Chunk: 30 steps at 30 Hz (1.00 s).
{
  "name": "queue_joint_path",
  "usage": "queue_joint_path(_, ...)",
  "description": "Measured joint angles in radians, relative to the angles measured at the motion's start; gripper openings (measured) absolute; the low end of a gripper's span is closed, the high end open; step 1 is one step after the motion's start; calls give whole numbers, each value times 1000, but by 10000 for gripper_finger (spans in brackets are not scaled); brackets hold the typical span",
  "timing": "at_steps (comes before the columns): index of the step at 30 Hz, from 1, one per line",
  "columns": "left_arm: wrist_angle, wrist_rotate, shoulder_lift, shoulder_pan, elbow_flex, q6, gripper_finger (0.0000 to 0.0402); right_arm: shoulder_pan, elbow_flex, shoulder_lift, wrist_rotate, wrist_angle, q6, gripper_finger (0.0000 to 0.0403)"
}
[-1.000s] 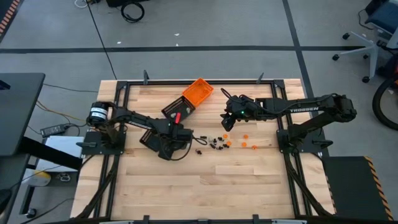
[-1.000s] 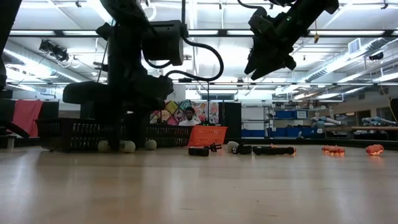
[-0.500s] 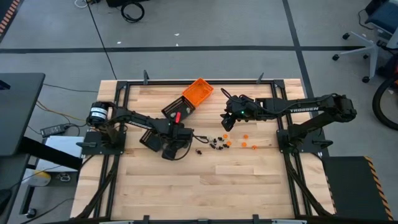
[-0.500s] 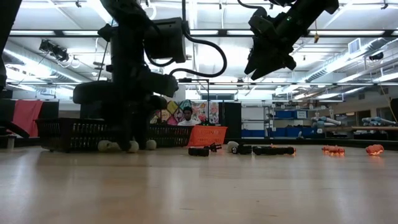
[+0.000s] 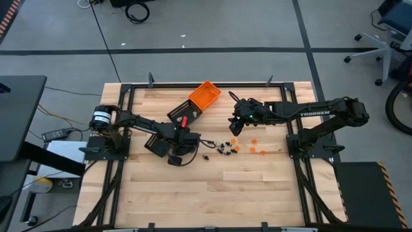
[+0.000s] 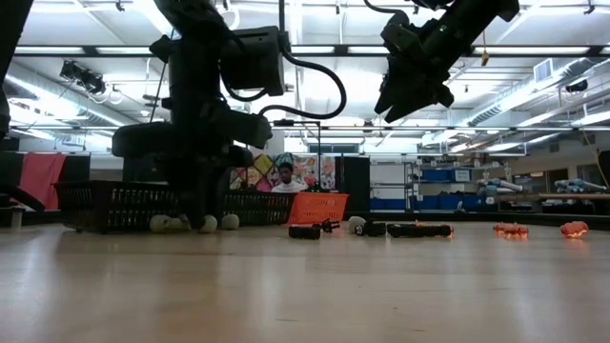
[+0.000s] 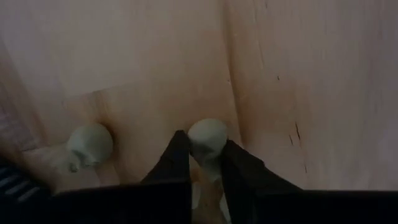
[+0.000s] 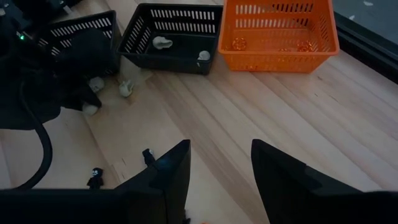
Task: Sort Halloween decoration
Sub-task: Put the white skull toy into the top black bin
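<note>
1. Your left gripper (image 7: 200, 163) sits low on the tabletop (image 5: 257, 187) toward its left edge, its jaws pinching a whitish trinket (image 7: 208, 138).
2. A second whitish trinket (image 7: 90, 143) lies just beside it.
3. Your right gripper (image 8: 217, 168) hangs above mid-table, jaws spread and empty.
4. Orange trinkets (image 5: 252, 145) and black trinkets (image 5: 224, 149) lie scattered near the centre.
</note>
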Motion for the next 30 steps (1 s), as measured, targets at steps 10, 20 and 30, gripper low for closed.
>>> queue_joint_path(10,-23,2,0,12,18,-73,22,0,0,0,0,0,0,173)
queue_joint_path(20,-32,-3,-9,72,75,-91,13,0,0,0,-9,-3,0,173)
queue_joint_path(30,-54,128,-50,169,103,-93,23,0,0,0,-10,-4,-5,173)
